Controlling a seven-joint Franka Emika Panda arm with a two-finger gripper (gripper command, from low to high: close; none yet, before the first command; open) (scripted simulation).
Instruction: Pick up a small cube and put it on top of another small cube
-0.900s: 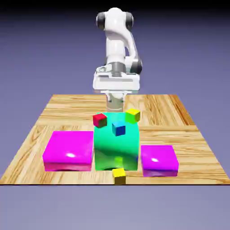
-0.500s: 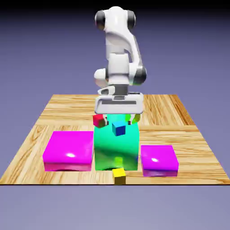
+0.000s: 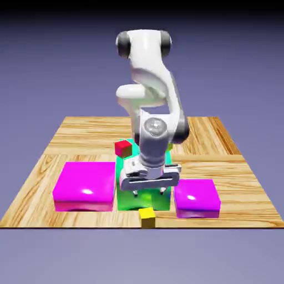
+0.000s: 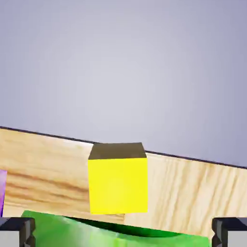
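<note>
The gripper (image 3: 148, 192) is held wide and empty above the green block (image 3: 128, 195). The small yellow cube (image 4: 118, 179) is thereby framed for approach.

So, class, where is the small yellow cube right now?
In the exterior view, the yellow cube sits at the table's near edge, just before the green block, below the gripper.

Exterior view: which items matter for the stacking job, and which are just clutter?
In play:
- yellow cube, at the table's near edge, centred ahead in the hand view
- tool, above the green block, fingertips wide apart in the hand view

Lying about:
- green block
- two magenta blocks
- red cube
- wooden table
</note>
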